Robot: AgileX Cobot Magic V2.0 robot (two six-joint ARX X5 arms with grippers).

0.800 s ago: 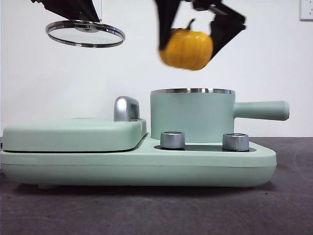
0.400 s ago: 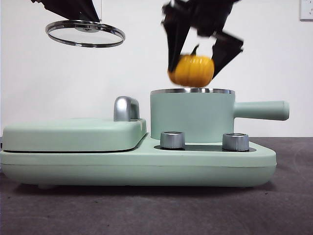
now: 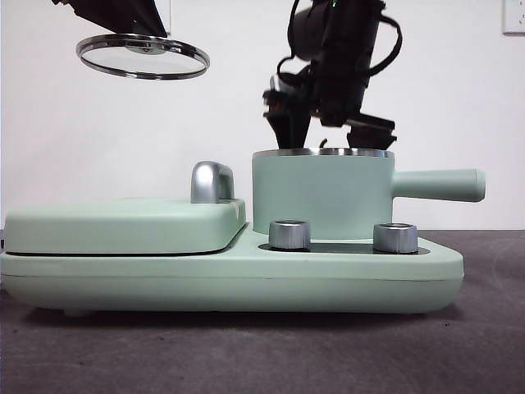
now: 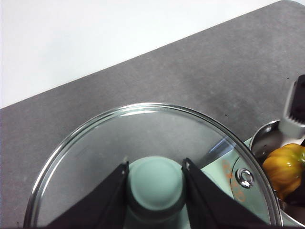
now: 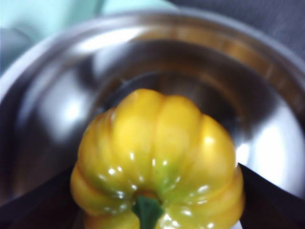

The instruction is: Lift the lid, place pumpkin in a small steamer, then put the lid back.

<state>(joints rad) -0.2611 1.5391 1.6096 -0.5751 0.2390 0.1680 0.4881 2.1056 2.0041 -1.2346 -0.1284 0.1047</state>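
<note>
Far left up top, the left gripper (image 4: 155, 188) is pinching the knob of the lid (image 3: 143, 55), which hangs in the air well above the grill cover (image 3: 123, 223), nowhere near the pot. Over to the right, the right gripper (image 3: 328, 135) is dipped into the steamer (image 3: 321, 195), jaws pressed onto the sides of the pumpkin (image 5: 157, 160). From the wrist view the pumpkin sits down inside the steel bowl, can't tell if it's touching bottom. So I'd say we're at the drop-off step. Next it probably needs to let go, lift straight out, then bring the lid across onto the rim
</note>
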